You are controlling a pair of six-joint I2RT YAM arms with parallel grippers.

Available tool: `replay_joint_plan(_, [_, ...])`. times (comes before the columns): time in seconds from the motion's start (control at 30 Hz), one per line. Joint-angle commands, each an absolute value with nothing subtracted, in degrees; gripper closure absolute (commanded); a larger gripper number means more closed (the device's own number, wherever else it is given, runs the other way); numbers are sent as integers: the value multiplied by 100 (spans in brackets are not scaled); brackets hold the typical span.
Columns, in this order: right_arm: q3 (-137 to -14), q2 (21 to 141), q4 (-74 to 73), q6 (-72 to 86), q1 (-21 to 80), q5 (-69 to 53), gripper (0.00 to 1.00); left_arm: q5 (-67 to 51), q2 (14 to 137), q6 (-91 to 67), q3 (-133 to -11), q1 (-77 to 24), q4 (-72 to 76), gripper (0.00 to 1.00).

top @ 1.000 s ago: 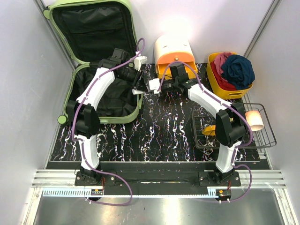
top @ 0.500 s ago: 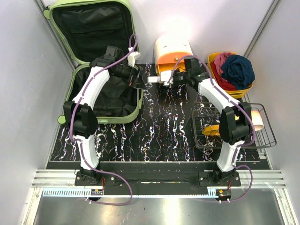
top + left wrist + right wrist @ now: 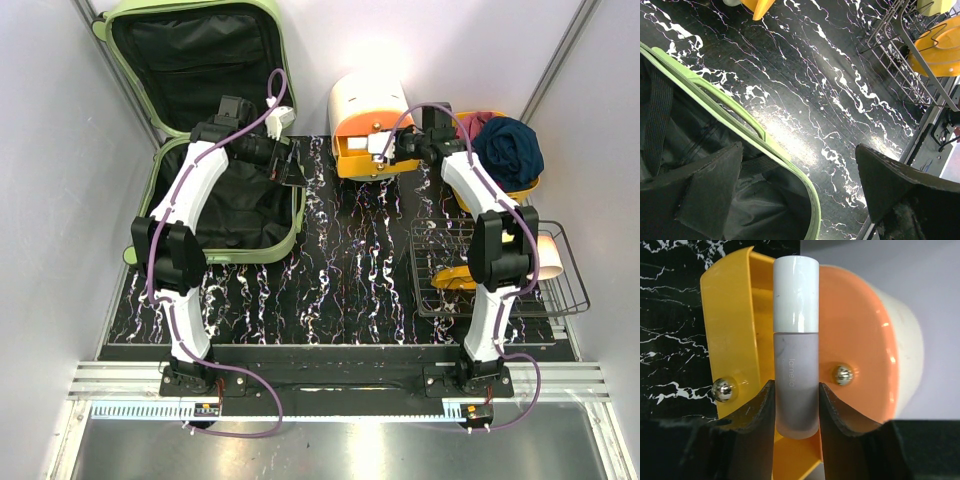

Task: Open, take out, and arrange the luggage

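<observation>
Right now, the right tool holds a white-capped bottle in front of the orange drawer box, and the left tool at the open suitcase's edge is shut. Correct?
No: the left tool is open, fingers spread wide, as the left wrist view shows. The rest stands.

The black, white-veined tabletop point(image 3: 350, 270) is carrying the open luggage point(image 3: 245, 215) at its far left corner. A cream-and-orange drawer box point(image 3: 365, 100) is sitting at the far edge. A yellow bin point(image 3: 528, 186) of clothes point(image 3: 505, 145) is standing at the far right corner. A wire basket point(image 3: 430, 300) is lying along the right edge.
</observation>
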State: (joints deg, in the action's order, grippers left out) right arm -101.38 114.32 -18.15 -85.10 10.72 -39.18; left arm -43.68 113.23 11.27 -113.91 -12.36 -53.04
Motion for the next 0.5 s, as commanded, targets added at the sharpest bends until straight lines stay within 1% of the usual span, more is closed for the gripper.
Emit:
replay_joint_plan(0.0, [-10529, 11592, -1732, -8728, 1028, -3841, 89, -4333, 10987, 1037, -11567, -1178, -5133, 1])
replay_joint_plan(0.07, [-10547, 11680, -1635, -8693, 1028, -3832, 86, -4342, 10969, 1055, -11523, -1169, -5142, 1])
replay_joint_plan(0.1, [-10547, 11698, -1574, -8658, 1028, -3832, 84, -4342, 10951, 1063, -11505, -1160, -5133, 1])
replay_joint_plan(0.13, [-10547, 11724, -1521, -8614, 1028, -3832, 74, -4324, 10942, 1063, -11496, -1151, -5142, 1])
replay_joint_plan(0.23, [-10564, 11742, -1319, -8455, 1037, -3823, 50, -4307, 10916, 1072, -11461, -1134, -5142, 1])
replay_joint_plan(0.33, [-10564, 11725, -1135, -8341, 1028, -3823, 48, -4298, 10916, 1081, -11461, -1108, -5133, 1])
replay_joint_plan(0.4, [-10564, 11690, -1055, -8201, 1037, -3832, 42, -4307, 10934, 1090, -11470, -1090, -5142, 1])
replay_joint_plan(0.47, [-10556, 11663, -985, -8096, 1028, -3850, 41, -4307, 10942, 1081, -11487, -1090, -5133, 1])
